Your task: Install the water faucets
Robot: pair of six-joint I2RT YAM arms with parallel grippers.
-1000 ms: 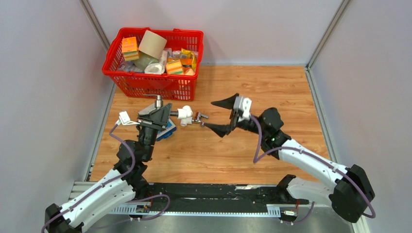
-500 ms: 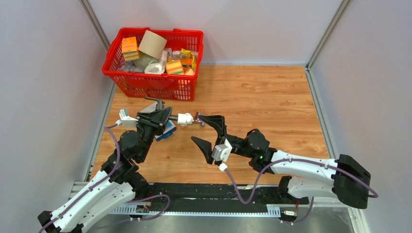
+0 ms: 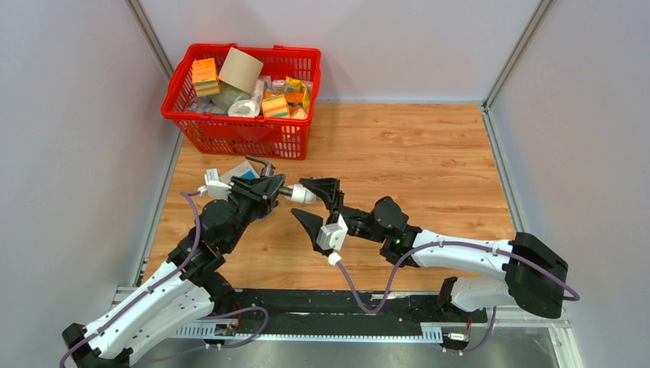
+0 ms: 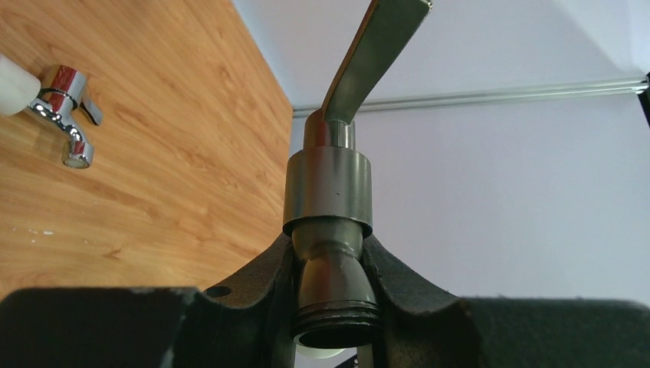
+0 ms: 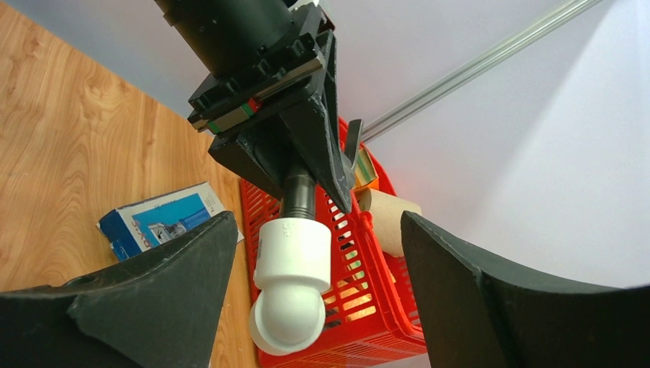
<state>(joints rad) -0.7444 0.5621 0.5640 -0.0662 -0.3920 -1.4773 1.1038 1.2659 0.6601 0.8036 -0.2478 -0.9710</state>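
Note:
My left gripper point(image 3: 267, 187) is shut on the dark grey water faucet point(image 4: 328, 188), its lever handle point(image 4: 375, 46) pointing away. A white elbow fitting point(image 5: 291, 284) sits on the faucet's threaded end and points toward the right arm. My right gripper point(image 5: 318, 230) stands open, one finger point(image 5: 153, 299) on each side of that elbow without touching it. In the top view the elbow point(image 3: 302, 195) lies between the right gripper's point(image 3: 298, 198) fingertips. The chrome water faucet point(image 4: 67, 115) lies on the wooden table with its own white fitting point(image 4: 11, 84); the top view hides it.
A red basket point(image 3: 230, 134) full of several packets and a cardboard roll stands at the back left. A flat blue-and-white box point(image 5: 157, 218) lies on the table under the left gripper. Grey walls close in both sides.
The right arm has swung down and left, rolling its wrist, and brought its open jaws around the white elbow. The left arm has turned the held faucet toward the right arm.

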